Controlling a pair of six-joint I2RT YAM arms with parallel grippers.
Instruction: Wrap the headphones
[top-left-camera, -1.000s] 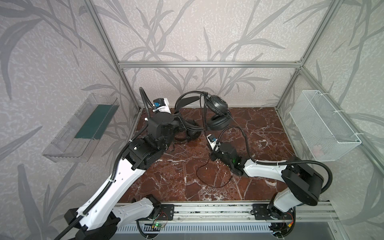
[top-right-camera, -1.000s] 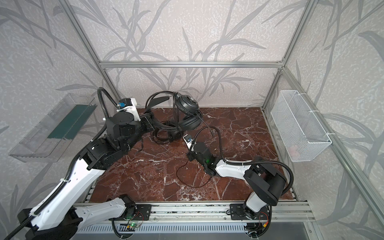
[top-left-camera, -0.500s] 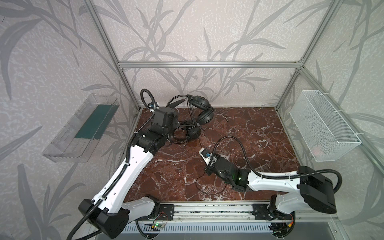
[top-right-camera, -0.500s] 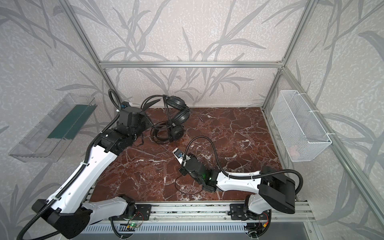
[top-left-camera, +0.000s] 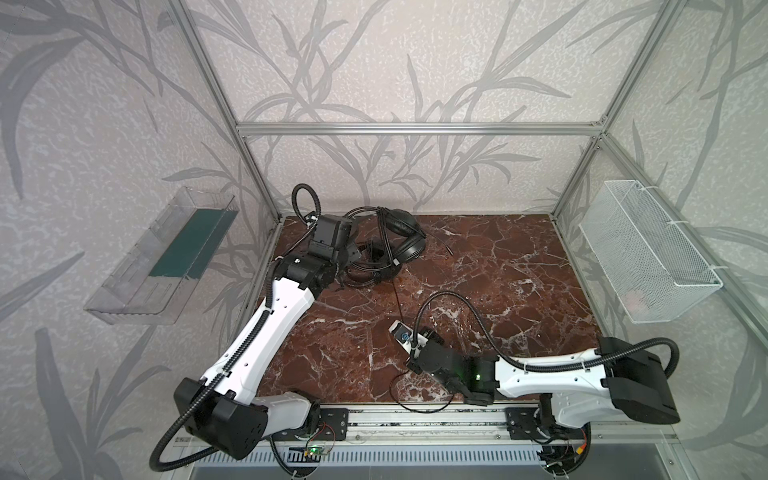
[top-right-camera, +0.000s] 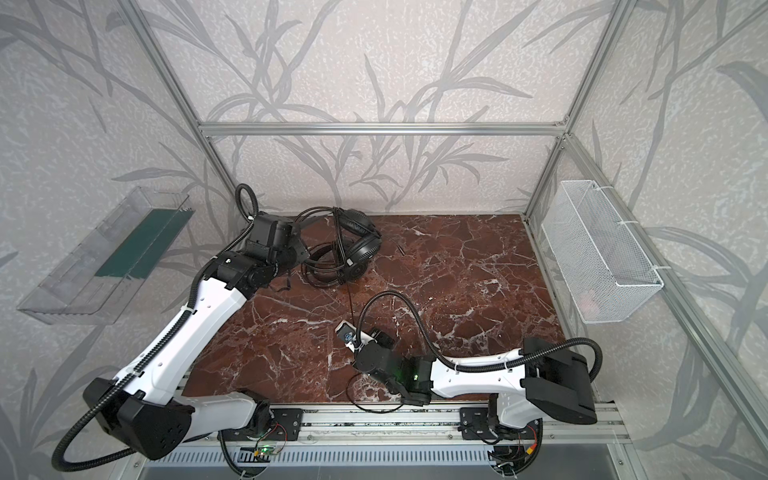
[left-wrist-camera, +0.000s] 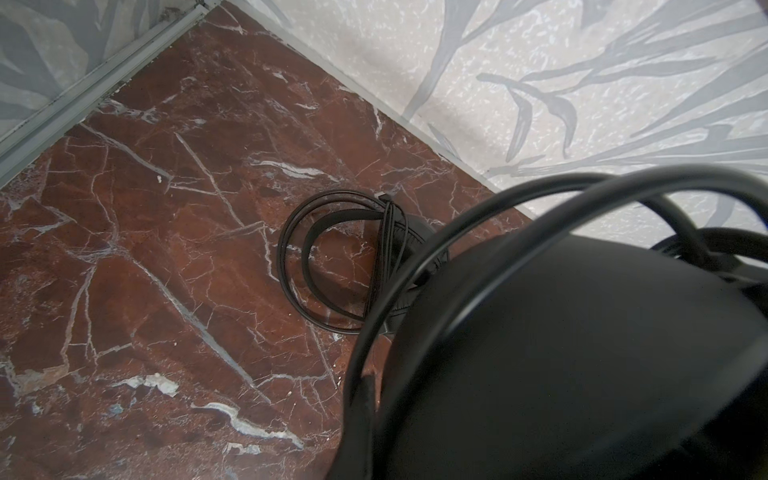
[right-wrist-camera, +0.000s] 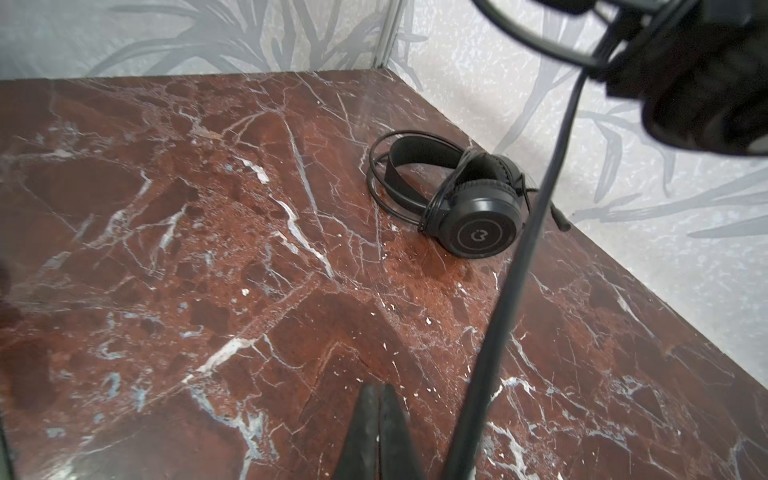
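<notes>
Winding in hand: left pincer (top-left-camera: 353, 241) closed on raised headphones (top-left-camera: 409, 239) at counter (top-left-camera: 498, 266) rear-left, right pincer (right-wrist-camera: 376, 419) closed, apparently pinching taut cable (top-left-camera: 398, 297); next, loop cable around headset.

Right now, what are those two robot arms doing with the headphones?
They are tidying headphone cables. The left gripper is at the back left corner, holding a headset raised in the air there. Its thin cable runs taut to the right gripper, shut near the front, with slack looped by the rail. A second headset, cable already wrapped, lies on the marble table.
</notes>
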